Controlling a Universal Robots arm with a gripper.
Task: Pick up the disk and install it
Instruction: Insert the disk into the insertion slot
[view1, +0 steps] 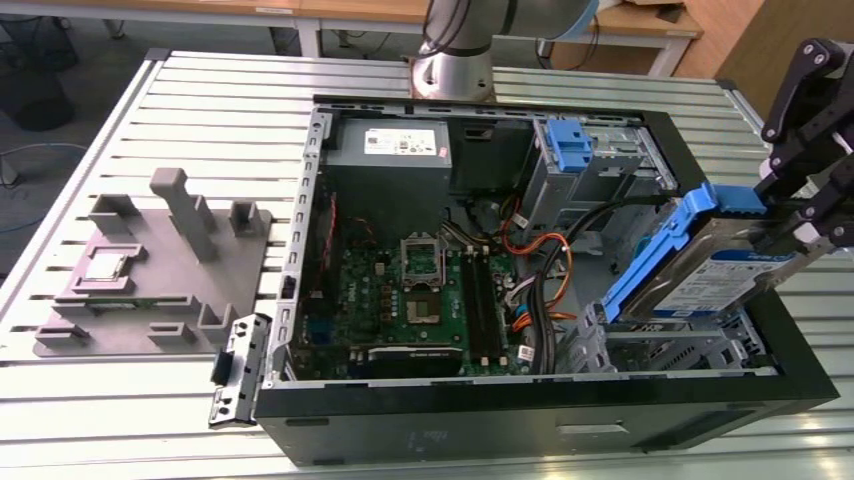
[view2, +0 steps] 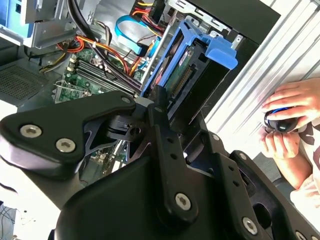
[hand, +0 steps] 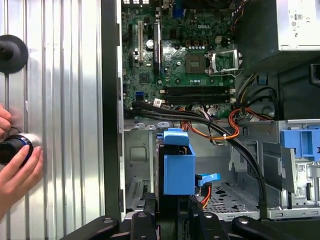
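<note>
The disk (view1: 721, 272) is a silver-grey drive with a white-and-blue label in a blue carrier frame. It hangs tilted over the drive bay at the corner of the open computer case (view1: 534, 420) on the exterior view's right. My gripper (view1: 787, 238) holds its upper end. In the second wrist view the disk (view2: 186, 75) slopes away from the black fingers (view2: 159, 112) toward the case interior. In the first wrist view the blue carrier of the disk (hand: 178, 167) stands between the two fingers (hand: 148, 212) above the metal bay floor.
Inside the case are a grey power-supply box (view1: 387, 145), a blue latch (view1: 571, 147), the motherboard (view1: 414, 290) and loose cables (view1: 547, 260). A grey fixture (view1: 160, 260) lies on the slatted table at the exterior view's left. A person's hand (view2: 290, 112) rests beside the case.
</note>
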